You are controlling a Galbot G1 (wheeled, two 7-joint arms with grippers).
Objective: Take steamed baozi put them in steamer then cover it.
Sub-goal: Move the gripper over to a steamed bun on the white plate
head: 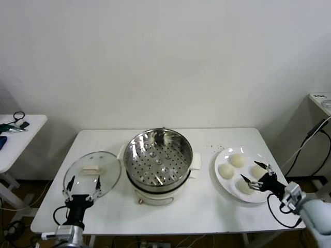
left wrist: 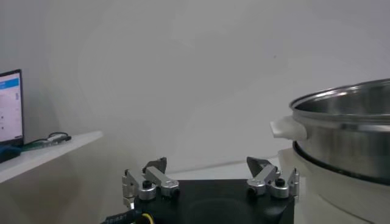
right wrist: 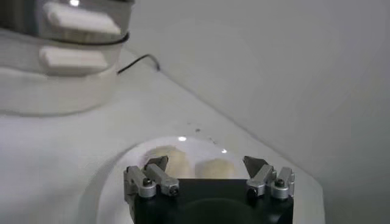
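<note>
White table [head: 207, 206] carries the steamer [head: 159, 164] at centre. The cover [head: 93, 173] lies flat left of the steamer. White plate [head: 227, 185] with four baozi sits right of the steamer.

Even, diffuse overhead lighting; the head view is bright and sharp throughout. Soft, short shadows lie under the steamer [head: 158, 164] and along the rear edge of the bench [head: 170, 135] against the wall. Specular highlights mark the steamer's polished inner wall and the cover [head: 93, 172]. In the right wrist view the plate [right wrist: 201, 152] carries small glints, and the steamer's base appears soft and out of focus.
</note>
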